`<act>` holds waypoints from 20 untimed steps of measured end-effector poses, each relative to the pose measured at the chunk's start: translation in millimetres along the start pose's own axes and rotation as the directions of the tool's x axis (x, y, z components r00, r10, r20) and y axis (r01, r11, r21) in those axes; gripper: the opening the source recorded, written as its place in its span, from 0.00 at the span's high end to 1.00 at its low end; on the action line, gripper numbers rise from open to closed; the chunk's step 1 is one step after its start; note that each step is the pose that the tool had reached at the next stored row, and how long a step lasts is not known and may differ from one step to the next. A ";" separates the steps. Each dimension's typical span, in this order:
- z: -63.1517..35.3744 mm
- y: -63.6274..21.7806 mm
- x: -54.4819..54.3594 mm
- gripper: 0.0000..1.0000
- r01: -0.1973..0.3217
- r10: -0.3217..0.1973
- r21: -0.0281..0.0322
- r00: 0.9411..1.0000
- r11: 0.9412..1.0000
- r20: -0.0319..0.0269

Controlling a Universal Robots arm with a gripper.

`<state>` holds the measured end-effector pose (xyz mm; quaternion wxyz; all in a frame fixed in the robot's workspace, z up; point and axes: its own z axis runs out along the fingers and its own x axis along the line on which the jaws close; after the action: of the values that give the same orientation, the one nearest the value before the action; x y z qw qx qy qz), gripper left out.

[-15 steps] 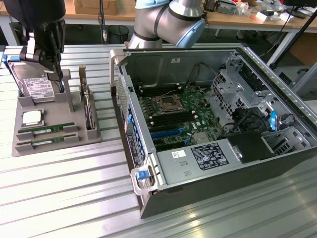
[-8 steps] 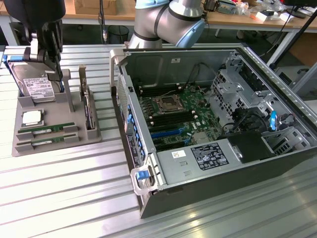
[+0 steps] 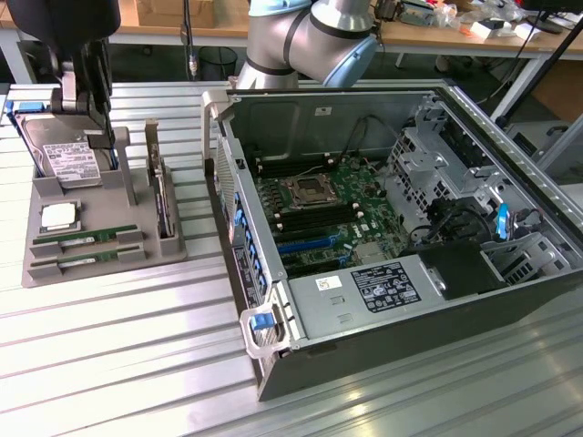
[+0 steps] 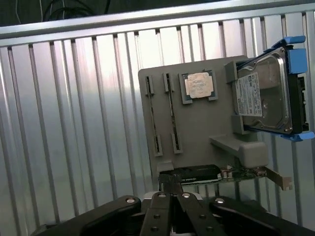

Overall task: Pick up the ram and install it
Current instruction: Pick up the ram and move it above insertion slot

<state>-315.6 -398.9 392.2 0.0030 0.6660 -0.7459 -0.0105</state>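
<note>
The black two-fingered gripper [image 4: 172, 189] is keeping its fingers pressed together, and nothing is sitting between them. It is hanging above a flat grey plastic holder tray [image 4: 206, 128], and in the wrist view its tips are lying just over the tray edge where a dark expansion card with a metal bracket [image 4: 197, 173] is standing on its side. In the exterior view the black tool is standing over the far part of the tray, near a silver boxy hard drive with blue plastic rails [image 3: 64, 159]. The two long, narrow green ram sticks [image 3: 86, 238] are lying side by side in their slots at the near end of the tray, apart from the gripper and not touched by it. A small square silver processor chip [image 3: 59, 217] is resting in a pocket between the sticks and the hard drive. The tray is lying on a ribbed silver metal table [image 3: 118, 364]. To the exterior view's right of the tray, an open dark computer case [image 3: 273, 364] is lying on its side, with a green motherboard [image 3: 319, 209] inside. The grey-blue robot arm [image 3: 310, 36] is reaching across behind the case.
</note>
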 end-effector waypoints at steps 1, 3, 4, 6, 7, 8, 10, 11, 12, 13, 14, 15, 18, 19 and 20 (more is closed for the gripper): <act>0.0 0.0 0.0 0.90 0.006 -0.006 0.000 1.000 1.000 0.000; 0.0 0.0 0.0 0.90 0.019 -0.019 0.000 1.000 1.000 0.000; 0.0 0.0 0.0 0.90 0.027 -0.027 0.000 1.000 1.000 -0.001; 0.0 0.0 0.0 0.90 0.050 -0.050 -0.001 0.999 0.999 -0.001; 0.0 0.0 0.0 0.90 0.055 -0.055 -0.001 0.998 0.998 -0.001; 0.0 0.0 0.0 0.90 0.055 -0.055 -0.001 0.998 0.998 -0.001; 0.0 0.0 0.0 0.90 0.055 -0.055 -0.001 0.998 0.998 -0.001; 0.0 0.0 0.0 0.90 0.055 -0.055 -0.001 0.998 0.998 -0.001; 0.0 0.0 0.0 0.90 0.055 -0.055 -0.001 0.998 0.998 -0.001; 0.0 0.0 0.0 0.84 0.055 -0.055 -0.001 0.998 0.998 -0.001; 0.0 0.0 0.0 0.77 0.055 -0.055 -0.001 0.998 0.998 -0.001; 0.0 0.0 0.0 0.77 0.055 -0.055 -0.001 0.998 0.998 -0.001; 0.0 0.0 0.0 0.64 0.055 -0.055 -0.001 0.998 0.998 -0.001; 0.0 0.0 0.0 0.64 0.055 -0.055 -0.001 0.998 0.998 -0.001; 0.2 -0.1 0.0 0.64 0.055 -0.055 -0.001 0.998 0.998 -0.001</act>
<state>-315.6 -398.9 391.9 0.0034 0.6862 -0.7273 -0.0104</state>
